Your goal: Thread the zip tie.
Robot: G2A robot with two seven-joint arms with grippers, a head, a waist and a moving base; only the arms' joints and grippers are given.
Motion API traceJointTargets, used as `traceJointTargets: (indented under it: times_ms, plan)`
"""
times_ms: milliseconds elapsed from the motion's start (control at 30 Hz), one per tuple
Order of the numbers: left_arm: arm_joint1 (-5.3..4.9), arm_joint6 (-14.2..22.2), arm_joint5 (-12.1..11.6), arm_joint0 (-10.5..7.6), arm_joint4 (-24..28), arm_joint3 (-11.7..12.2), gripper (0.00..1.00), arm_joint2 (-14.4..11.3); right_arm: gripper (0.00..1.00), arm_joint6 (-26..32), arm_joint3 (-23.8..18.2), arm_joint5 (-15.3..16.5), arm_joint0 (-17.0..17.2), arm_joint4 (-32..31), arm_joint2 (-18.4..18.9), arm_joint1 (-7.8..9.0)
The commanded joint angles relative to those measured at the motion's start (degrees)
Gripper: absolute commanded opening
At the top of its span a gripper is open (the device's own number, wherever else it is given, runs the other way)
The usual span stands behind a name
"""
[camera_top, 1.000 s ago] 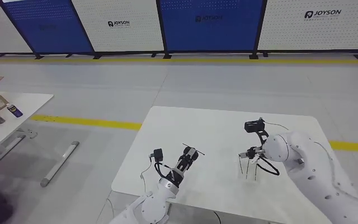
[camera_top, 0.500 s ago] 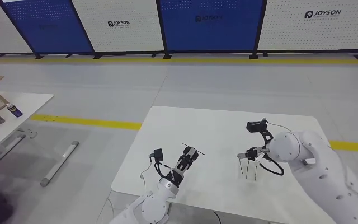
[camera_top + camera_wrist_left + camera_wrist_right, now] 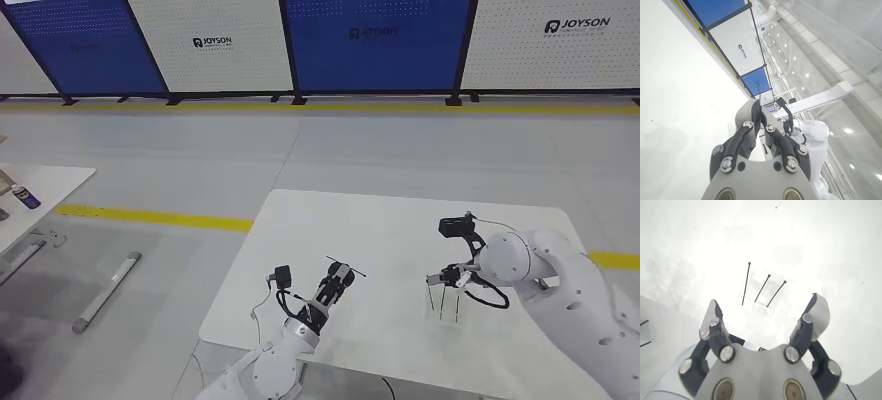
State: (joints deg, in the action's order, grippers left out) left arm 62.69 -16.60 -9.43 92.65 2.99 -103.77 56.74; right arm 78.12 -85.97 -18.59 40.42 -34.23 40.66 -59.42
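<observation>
Left gripper [image 3: 759, 111] hangs above the table's [image 3: 380, 225] near-left part, jaws closed on one black zip tie [image 3: 759, 91]. The tie's long axis runs crosswise through the jaws, with one end sticking out on one side of the pads. Its other end sticks out on the other side of the pads.

Right gripper [image 3: 765, 303] sits over the table's near-right part, jaws wide apart, holding nothing. Below it three spare zip ties [image 3: 762, 288] lie flat on the table, side by side and slightly fanned, heads pointing away from the gripper. A clear sheet or holder [image 3: 772, 279] under them is washed out; its form is hard to make out.
</observation>
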Motion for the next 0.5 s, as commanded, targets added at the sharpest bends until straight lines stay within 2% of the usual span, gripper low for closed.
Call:
traceJointTargets:
  times_ms: [0,100,167,200,233,267,433,467]
  plan:
    - [0.0,0.0,0.0,0.0,0.0,0.0,0.0,0.0,1.0,-0.2,-1.6,0.5,0.5,2.2,0.4,-0.16]
    - [0.0,0.0,0.0,0.0,0.0,0.0,0.0,0.0,1.0,1.5,-3.4,-0.9,0.6,1.4,0.4,-0.29]
    - [0.0,0.0,0.0,0.0,0.0,0.0,0.0,0.0,1.0,1.5,-3.3,-0.9,0.7,1.0,0.4,-0.46]
    - [0.0,0.0,0.0,0.0,0.0,0.0,0.0,0.0,0.96,1.5,-2.3,-0.9,0.8,1.2,0.5,-0.58]
    - [0.0,0.0,0.0,0.0,0.0,0.0,0.0,0.0,0.86,1.5,-1.7,-0.9,0.7,1.0,0.4,-0.69]
    - [0.0,0.0,0.0,0.0,0.0,0.0,0.0,0.0,0.47,1.5,-0.9,-0.9,0.8,1.0,0.3,-0.82]
    - [0.0,0.0,0.0,0.0,0.0,0.0,0.0,0.0,0.45,1.5,2.9,-0.9,0.6,2.6,-0.2,-1.67]
    - [0.0,0.0,0.0,0.0,0.0,0.0,0.0,0.0,0.42,1.5,3.3,-0.9,0.5,2.9,-0.2,-1.78]
